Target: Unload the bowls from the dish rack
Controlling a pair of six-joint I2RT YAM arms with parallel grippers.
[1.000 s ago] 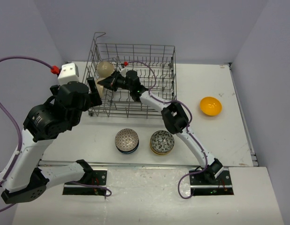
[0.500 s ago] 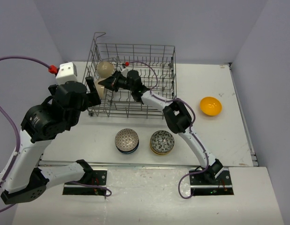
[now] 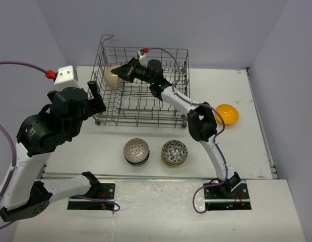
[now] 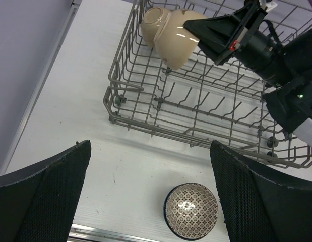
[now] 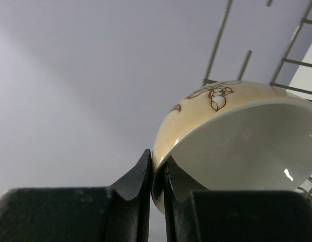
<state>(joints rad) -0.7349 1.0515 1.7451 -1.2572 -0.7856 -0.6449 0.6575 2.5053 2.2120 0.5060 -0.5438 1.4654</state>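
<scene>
Right wrist view: the held beige bowl [image 5: 231, 146] ran off the right edge, its far rim unseen. Top view: the right gripper [image 3: 121, 72] covered part of it, and the left arm [image 3: 70, 108] masked the near-left corner of the dish rack [image 3: 161, 108]. In the left stack [image 3: 136, 150] and right stack [image 3: 174, 153], the lower bowls were mostly hidden; count unclear. Left wrist view: the rack's right end was cut off.

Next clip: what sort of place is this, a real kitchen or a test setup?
Probably a lab test cell, not a kitchen: a white table boxed in by plain walls, a dish rack standing on it, and arm bases bolted at its near edge.
</scene>
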